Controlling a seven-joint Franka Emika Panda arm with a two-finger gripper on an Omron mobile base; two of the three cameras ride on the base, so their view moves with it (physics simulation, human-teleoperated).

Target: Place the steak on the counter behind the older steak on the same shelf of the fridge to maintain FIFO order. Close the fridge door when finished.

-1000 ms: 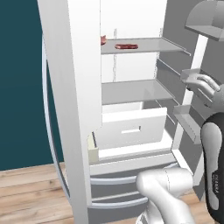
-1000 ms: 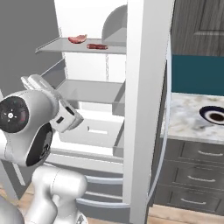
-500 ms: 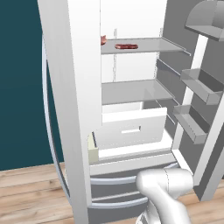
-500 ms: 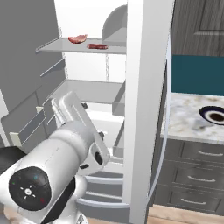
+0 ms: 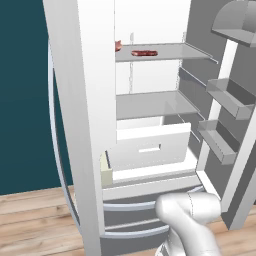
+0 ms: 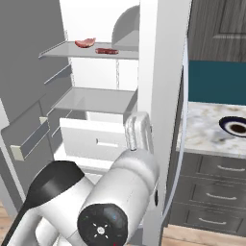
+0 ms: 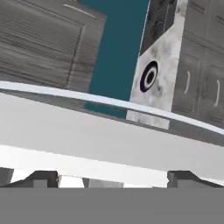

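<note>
We see our gripper point(image 7: 111, 177) with its jaws spread wide and nothing between them, facing the fridge point(image 6: 161, 86) door edge. Beyond lies the counter point(image 7: 159, 83). On the shelf point(image 6: 77, 48), the steak point(image 6: 85, 43) sits behind the older steak point(image 6: 106, 51)

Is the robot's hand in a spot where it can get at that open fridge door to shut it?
Probably yes. The hand, open, points toward the counter, beside the fridge; the open door stands right in front of the hand.
</note>
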